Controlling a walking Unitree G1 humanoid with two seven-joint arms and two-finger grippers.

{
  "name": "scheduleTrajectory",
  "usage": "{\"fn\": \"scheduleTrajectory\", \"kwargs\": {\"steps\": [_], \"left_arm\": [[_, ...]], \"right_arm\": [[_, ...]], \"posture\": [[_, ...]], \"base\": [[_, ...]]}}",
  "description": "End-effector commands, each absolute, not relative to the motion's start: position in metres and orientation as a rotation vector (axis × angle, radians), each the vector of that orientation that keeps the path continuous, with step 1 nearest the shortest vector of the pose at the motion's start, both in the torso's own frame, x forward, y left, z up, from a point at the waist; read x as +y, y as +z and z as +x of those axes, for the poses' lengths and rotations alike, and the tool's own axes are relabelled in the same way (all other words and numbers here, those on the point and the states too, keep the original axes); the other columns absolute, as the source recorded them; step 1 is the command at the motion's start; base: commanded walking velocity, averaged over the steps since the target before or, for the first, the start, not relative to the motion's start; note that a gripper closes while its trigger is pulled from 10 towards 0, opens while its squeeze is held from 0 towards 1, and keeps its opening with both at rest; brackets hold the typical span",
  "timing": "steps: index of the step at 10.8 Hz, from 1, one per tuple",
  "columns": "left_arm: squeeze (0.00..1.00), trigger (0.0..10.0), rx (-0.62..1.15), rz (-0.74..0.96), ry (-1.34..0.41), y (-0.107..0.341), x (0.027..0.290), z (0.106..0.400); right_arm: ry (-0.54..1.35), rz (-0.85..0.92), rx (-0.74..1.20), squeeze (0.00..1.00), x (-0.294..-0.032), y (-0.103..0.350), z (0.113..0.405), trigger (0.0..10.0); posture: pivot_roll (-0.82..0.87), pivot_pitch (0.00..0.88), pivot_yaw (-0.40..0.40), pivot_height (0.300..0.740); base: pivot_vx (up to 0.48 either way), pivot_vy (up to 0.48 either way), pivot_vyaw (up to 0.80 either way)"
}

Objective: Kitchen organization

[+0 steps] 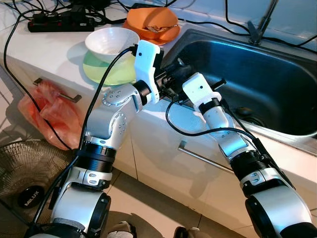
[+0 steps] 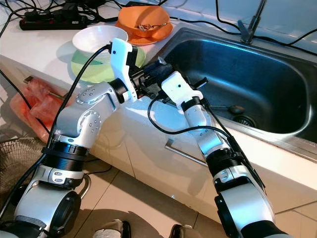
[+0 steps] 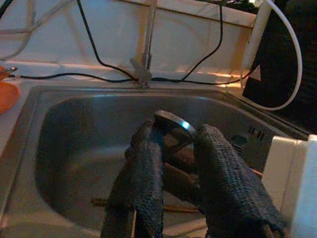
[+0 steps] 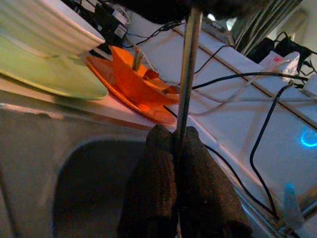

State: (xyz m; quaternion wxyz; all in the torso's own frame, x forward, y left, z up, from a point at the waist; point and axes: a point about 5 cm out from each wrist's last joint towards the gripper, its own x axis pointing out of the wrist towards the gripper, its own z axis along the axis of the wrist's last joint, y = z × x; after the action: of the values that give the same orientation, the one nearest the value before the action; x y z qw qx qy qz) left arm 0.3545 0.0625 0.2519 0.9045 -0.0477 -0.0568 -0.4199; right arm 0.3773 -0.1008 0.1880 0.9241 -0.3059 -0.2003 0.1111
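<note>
Mid-handover above the near rim of the steel sink point(image 1: 277, 94): long metal spoon point(image 4: 185, 74) pinched by right gripper point(image 4: 174, 148), bowl end between left gripper point(image 3: 173, 148) jaws, closed on it. Next: release one side, then carry toward orange bowl point(image 1: 151, 22).

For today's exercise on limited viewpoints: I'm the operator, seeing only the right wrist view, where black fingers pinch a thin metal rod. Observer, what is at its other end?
Observer: The shiny bowl of a metal spoon, sitting between the left gripper's fingers in the left wrist view.
Operator: Where are we?
Observer: The head views show your right gripper meeting the left one above the stainless steel sink's near left corner.
</note>
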Motion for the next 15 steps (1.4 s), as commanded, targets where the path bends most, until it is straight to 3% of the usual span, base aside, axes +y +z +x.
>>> {"fn": "scheduleTrajectory", "kwargs": {"steps": [1, 8, 9, 15], "left_arm": [[1.0, 10.0, -0.156, -0.101, -0.889, 0.26, 0.061, 0.351], [1.0, 10.0, -0.164, -0.076, -0.855, 0.256, 0.069, 0.347], [0.0, 10.0, -0.185, -0.073, -0.823, 0.258, 0.072, 0.348], [0.0, 10.0, -0.202, -0.054, -0.709, 0.261, 0.108, 0.353]], "right_arm": [[0.209, -0.624, -0.427, 0.0, -0.104, 0.194, 0.379, 0.0], [0.132, -0.6, -0.403, 0.0, -0.116, 0.201, 0.387, 0.0], [0.122, -0.595, -0.399, 0.0, -0.117, 0.202, 0.388, 0.0], [0.064, -0.586, -0.325, 0.0, -0.134, 0.199, 0.394, 0.0]], "posture": [[0.1, 0.097, 0.019, 0.74], [0.1, 0.096, 0.014, 0.74], [0.1, 0.095, 0.013, 0.74], [0.11, 0.093, 0.006, 0.74]], "base": [[0.0, 0.0, 0.0], [0.0, 0.0, 0.0], [0.0, 0.0, 0.0], [0.0, 0.0, 0.0]]}}
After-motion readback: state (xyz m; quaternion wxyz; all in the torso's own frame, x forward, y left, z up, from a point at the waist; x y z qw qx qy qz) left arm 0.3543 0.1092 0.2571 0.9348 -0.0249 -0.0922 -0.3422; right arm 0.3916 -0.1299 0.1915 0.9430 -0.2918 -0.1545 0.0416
